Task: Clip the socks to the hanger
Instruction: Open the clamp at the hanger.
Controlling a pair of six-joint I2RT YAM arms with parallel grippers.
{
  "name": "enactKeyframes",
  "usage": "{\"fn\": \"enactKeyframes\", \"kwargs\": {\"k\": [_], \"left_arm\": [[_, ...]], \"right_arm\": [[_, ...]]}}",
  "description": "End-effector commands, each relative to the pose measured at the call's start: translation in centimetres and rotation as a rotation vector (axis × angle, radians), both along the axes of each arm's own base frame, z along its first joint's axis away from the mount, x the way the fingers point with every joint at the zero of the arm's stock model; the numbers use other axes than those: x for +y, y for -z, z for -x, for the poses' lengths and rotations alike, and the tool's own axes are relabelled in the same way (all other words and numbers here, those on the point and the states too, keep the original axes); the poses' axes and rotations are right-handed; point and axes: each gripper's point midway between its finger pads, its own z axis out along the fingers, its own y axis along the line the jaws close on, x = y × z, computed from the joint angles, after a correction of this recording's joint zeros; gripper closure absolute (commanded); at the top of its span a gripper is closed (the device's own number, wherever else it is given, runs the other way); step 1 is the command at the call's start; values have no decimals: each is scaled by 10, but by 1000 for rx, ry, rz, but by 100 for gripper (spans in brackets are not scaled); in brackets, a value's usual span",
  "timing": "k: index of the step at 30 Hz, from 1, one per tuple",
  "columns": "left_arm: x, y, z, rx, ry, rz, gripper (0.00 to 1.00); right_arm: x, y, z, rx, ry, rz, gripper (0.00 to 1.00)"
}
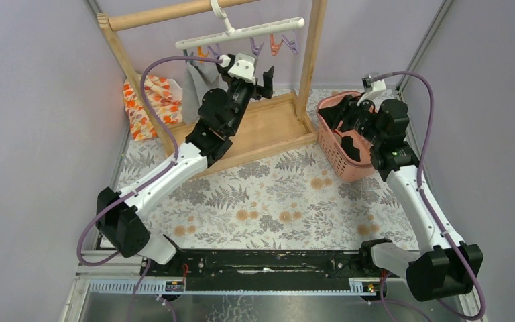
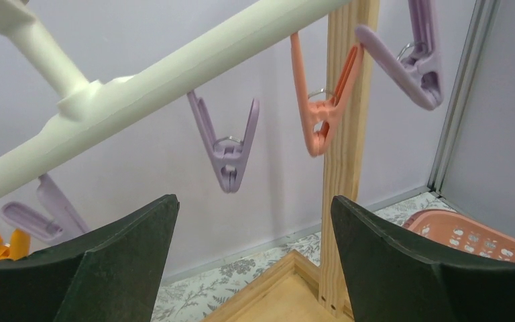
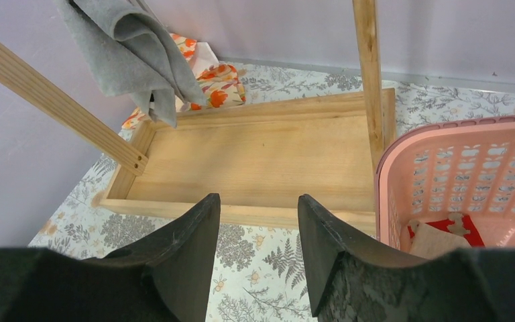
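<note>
The white hanger (image 1: 241, 33) hangs by its hook from the wooden rail, with purple and orange clips below its bar. My left gripper (image 1: 265, 80) is open and empty just under the bar. In the left wrist view (image 2: 255, 208) a purple clip (image 2: 231, 154) hangs above the gap between the fingers, and an orange clip (image 2: 318, 114) hangs to its right. The beige sock with a red end (image 3: 442, 235) lies in the pink basket (image 3: 463, 168). My right gripper (image 1: 338, 114) is open and empty over the basket's left rim. A dark shape (image 1: 352, 144) in the basket may be the black sock.
The wooden rail frame stands on a tray base (image 1: 268, 127), with an upright post (image 3: 369, 74) next to the basket. A grey cloth (image 3: 127, 47) hangs at the hanger's left end. The flower-patterned cloth (image 1: 151, 100) lies at the back left. Walls close in on both sides.
</note>
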Motion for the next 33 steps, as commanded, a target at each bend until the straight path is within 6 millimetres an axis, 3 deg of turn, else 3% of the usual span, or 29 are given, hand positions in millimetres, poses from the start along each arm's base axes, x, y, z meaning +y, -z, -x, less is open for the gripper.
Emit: {"fn": "enactKeyframes", "kwargs": {"k": [1, 7, 12, 18, 25, 33], "left_arm": [[-1, -36, -3, -69, -5, 30, 9], [1, -25, 1, 23, 18, 75, 19], [-6, -7, 23, 150, 130, 158, 19], [-24, -28, 51, 294, 299, 403, 20], [-60, -59, 69, 388, 378, 508, 13], [-78, -60, 62, 459, 291, 650, 14]], "right_arm": [[2, -10, -4, -58, -2, 1, 47], [1, -6, -5, -51, 6, 4, 47], [0, -6, -4, -53, 10, 1, 46], [-1, -9, -1, -57, 12, -2, 46], [-6, -13, 7, -69, 35, -1, 45], [-12, -25, 26, -81, 61, -11, 44]]}}
